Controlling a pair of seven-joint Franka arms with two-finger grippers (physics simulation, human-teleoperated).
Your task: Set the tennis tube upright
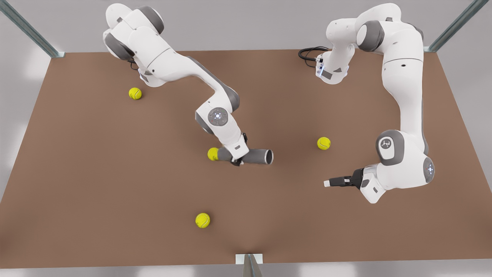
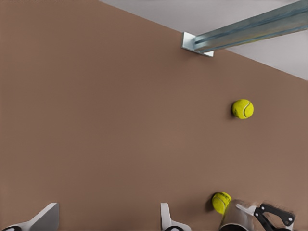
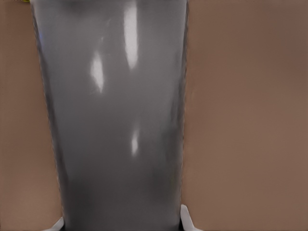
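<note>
clamped on the lying tennis tube (image 1: 256, 156) with the right gripper (image 1: 238, 157); grasp step in hand. left gripper (image 1: 333, 182) waiting well apart, fingers spread. next, probably: lift, then tip upright.

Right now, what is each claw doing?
Left claw: open, holding nothing, apart from the tube.
Right claw: shut on the tennis tube.

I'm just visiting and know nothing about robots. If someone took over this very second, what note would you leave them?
The right claw is shut on the dark grey metallic tennis tube, near its middle.
The left claw is open and waits off to the front view's right.
The tube lies on its side on the brown table, with a yellow tennis ball at its closed end.
Done: tube gripped.
Left: tip it up, stand it on end, let go.
</note>
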